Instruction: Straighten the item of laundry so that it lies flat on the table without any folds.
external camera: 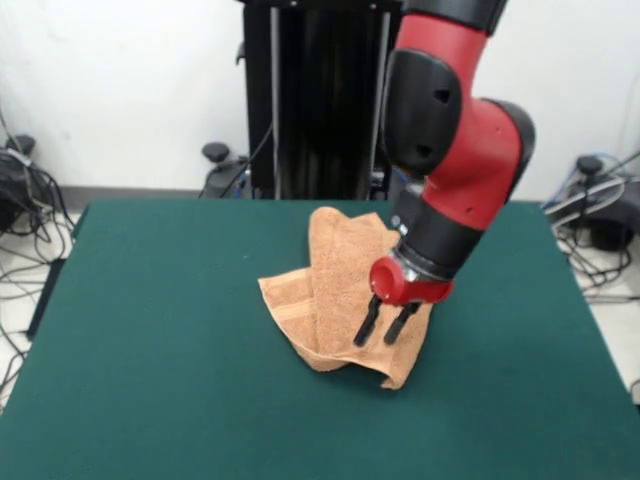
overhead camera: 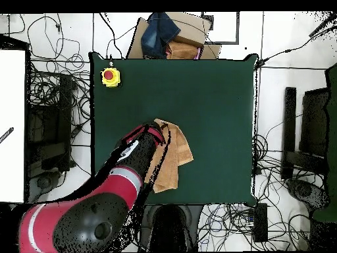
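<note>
The peach-orange towel (external camera: pixel 335 285) lies folded and bunched near the middle of the dark green table (external camera: pixel 150 350), with layers overlapping and one corner pointing toward the pedestal. My gripper (external camera: pixel 380 338) points down over the towel's right part. Its two black fingers (external camera: pixel 366 325) stand apart, with towel showing between them, and I cannot tell whether the tips touch the cloth. In the overhead view the towel (overhead camera: pixel 179 153) lies just right of the gripper (overhead camera: pixel 155 134), and the arm hides the towel's left edge on the table (overhead camera: pixel 217 99).
A yellow box with a red button (overhead camera: pixel 110 76) sits at one table corner. A cardboard box with dark cloth (overhead camera: pixel 166 36) stands beyond the table's edge. Cables lie on the floor around the table. The black pedestal (external camera: pixel 320 100) stands behind the table.
</note>
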Action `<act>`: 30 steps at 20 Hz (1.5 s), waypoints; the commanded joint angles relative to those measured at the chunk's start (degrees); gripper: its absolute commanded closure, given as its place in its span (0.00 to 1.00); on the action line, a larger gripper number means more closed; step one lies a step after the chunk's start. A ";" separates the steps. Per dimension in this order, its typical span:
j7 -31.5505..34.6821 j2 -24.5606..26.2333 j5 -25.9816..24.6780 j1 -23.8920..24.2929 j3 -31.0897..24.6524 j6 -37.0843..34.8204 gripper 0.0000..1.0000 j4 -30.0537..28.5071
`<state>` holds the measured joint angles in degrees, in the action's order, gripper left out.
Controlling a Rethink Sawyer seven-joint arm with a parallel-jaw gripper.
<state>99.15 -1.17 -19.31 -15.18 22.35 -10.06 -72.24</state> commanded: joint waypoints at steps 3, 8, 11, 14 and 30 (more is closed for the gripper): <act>14.36 9.78 7.85 2.46 2.00 8.01 0.00 7.26; 12.52 10.39 10.30 2.48 2.26 6.98 0.00 7.46; 10.91 9.13 10.27 3.01 1.22 6.35 0.00 6.33; 10.46 9.54 10.54 3.16 1.47 5.80 0.00 6.22; 2.76 8.48 7.30 12.86 -9.93 1.06 0.00 7.29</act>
<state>99.15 4.07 -12.43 -8.35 22.62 -3.77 -68.09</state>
